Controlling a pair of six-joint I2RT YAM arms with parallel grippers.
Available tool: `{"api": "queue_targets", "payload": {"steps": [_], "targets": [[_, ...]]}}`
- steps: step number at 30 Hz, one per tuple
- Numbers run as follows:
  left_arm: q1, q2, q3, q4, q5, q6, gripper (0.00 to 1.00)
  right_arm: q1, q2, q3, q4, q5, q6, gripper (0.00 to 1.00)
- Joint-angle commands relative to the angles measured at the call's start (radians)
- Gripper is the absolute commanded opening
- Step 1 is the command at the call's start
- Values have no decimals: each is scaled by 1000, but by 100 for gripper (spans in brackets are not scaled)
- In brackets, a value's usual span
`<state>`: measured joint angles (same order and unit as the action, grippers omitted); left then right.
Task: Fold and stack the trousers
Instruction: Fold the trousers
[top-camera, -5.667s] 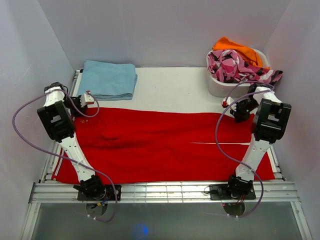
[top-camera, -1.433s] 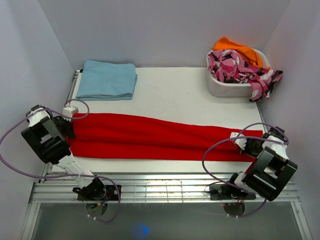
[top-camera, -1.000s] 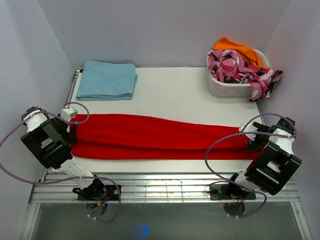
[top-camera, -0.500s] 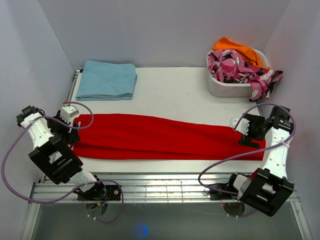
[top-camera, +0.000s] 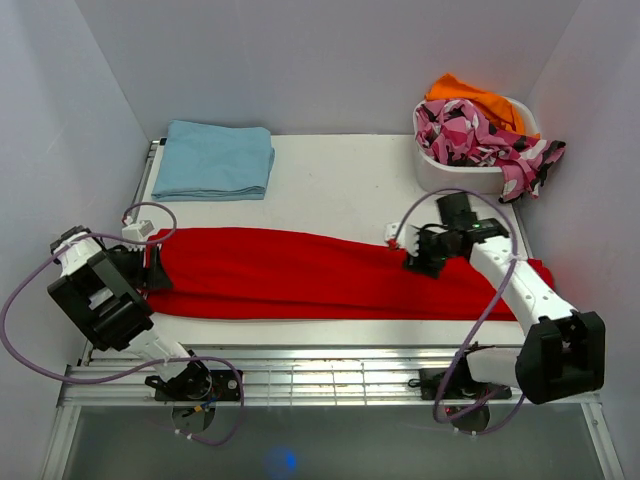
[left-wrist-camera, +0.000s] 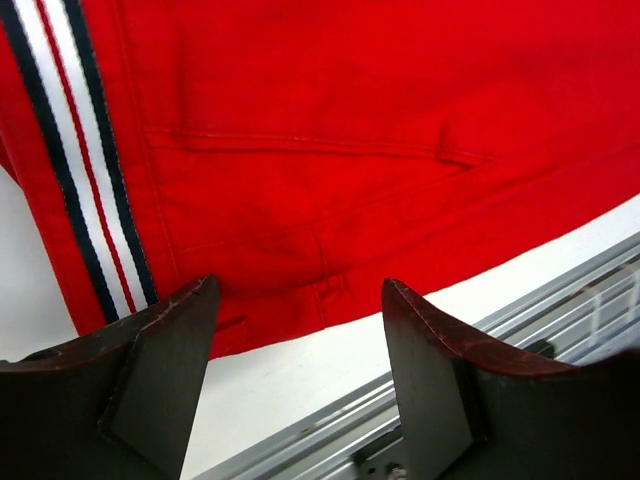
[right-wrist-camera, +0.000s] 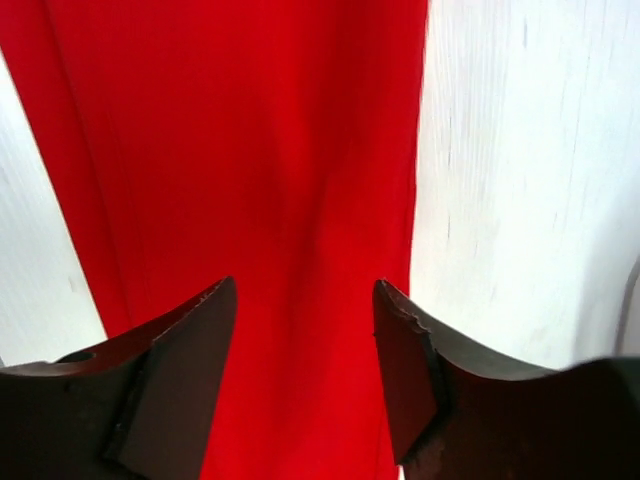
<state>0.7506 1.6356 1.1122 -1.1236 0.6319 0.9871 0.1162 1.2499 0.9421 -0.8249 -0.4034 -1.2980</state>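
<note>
The red trousers (top-camera: 300, 275) lie folded lengthwise in a long band across the table, waist end to the left. My left gripper (top-camera: 150, 270) hovers at that waist end, open. In the left wrist view its jaws (left-wrist-camera: 300, 300) frame the corner beside the striped waistband (left-wrist-camera: 75, 160), with nothing between them. My right gripper (top-camera: 418, 256) hangs over the trouser leg right of the middle. It is open too, with its fingertips (right-wrist-camera: 215, 310) above flat red fabric (right-wrist-camera: 260, 150) near the leg's far edge.
A folded light blue garment (top-camera: 213, 160) lies at the back left. A white basket (top-camera: 450, 178) at the back right holds a pink-black-white patterned garment (top-camera: 475, 135) and orange cloth (top-camera: 470, 95). A metal rail (top-camera: 330, 380) runs along the near table edge.
My right arm has swung from the trousers' right end leftward to over the leg near the middle, jaws narrowing but still open. The left gripper stayed at the waist end.
</note>
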Motion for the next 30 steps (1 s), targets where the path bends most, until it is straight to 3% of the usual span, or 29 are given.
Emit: {"api": "queue_targets", "payload": {"steps": [1,3,6,14,20,26,30], "targets": [[3,-20,15,30,-1,-180,76,293,12,-3,240,58,402,62],[6,-34,24,31,-21,-235,76,469,83,35,302,93,527,60],[6,-66,38,19,-29,-314,78,619,205,131,362,130,626,58],[10,-79,75,4,-142,-482,82,905,472,291,522,201,743,56],[12,-92,52,34,-192,-612,78,1005,626,403,610,270,778,50],[12,-57,61,33,-149,-708,76,1040,700,425,627,298,747,47],[12,-28,77,45,-149,-745,75,1040,706,396,659,351,730,36]]}}
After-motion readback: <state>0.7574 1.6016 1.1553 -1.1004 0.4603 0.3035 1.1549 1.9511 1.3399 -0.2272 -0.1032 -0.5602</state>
